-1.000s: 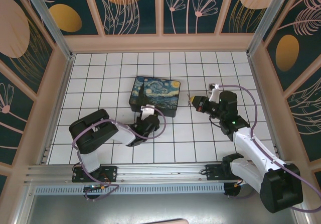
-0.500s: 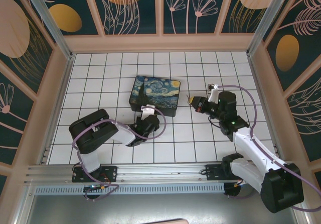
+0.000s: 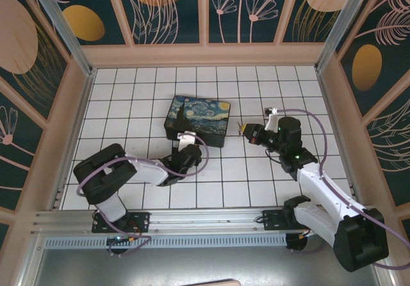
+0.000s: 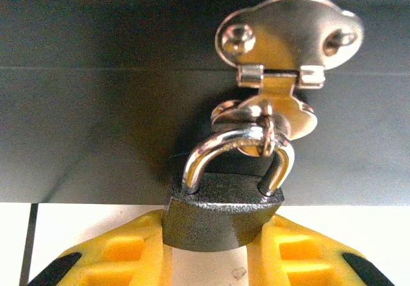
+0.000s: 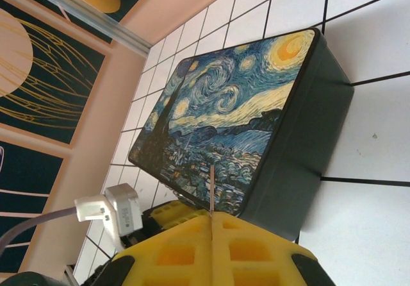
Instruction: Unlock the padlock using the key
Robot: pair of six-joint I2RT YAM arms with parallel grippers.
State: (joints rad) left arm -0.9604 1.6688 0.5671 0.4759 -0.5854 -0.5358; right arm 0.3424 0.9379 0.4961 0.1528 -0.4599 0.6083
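**Top view.** Your left gripper [image 3: 184,143] sits at the near wall of the box [image 3: 198,118]. Compared with a second ago, that arm's elbow [image 3: 96,177] lies lower and further left, while the gripper end remains at the box.

**Left wrist view.** The yellow fingers [image 4: 128,254] now clamp the padlock [image 4: 221,212] body from both sides. Its shackle is threaded through the hasp [image 4: 282,61] on the box wall.

**Right wrist view.** Your right gripper [image 5: 212,217] is clenched on the key [image 5: 212,190]. The thin blade stands edge-on out of the fingertips. It is held off the floor, just right of the box and apart from it. This gripper is about as far from the box as a second ago.
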